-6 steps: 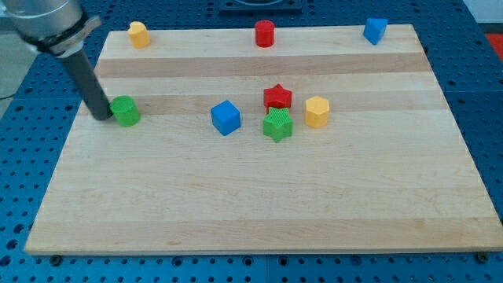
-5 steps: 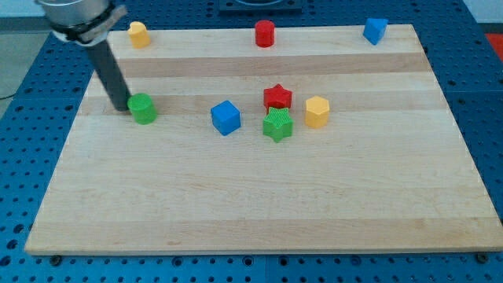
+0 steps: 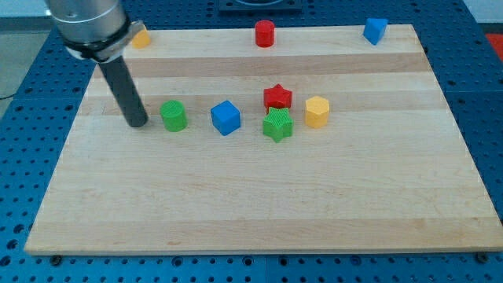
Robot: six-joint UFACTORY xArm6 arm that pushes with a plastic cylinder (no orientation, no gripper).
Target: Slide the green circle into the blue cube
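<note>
The green circle (image 3: 174,115) stands on the wooden board left of centre. The blue cube (image 3: 225,117) stands a short way to its right, with a small gap between them. My tip (image 3: 137,123) rests on the board just left of the green circle, a small gap apart from it. The dark rod rises from the tip toward the view's top left.
A red star (image 3: 277,97), a green star (image 3: 277,125) and a yellow block (image 3: 317,112) cluster right of the blue cube. A yellow block (image 3: 141,36), a red cylinder (image 3: 265,34) and another blue block (image 3: 375,31) sit along the board's top edge.
My tip has moved right along the board and pushed the green circle right, closer to the blue cube. The other blocks have not moved.
</note>
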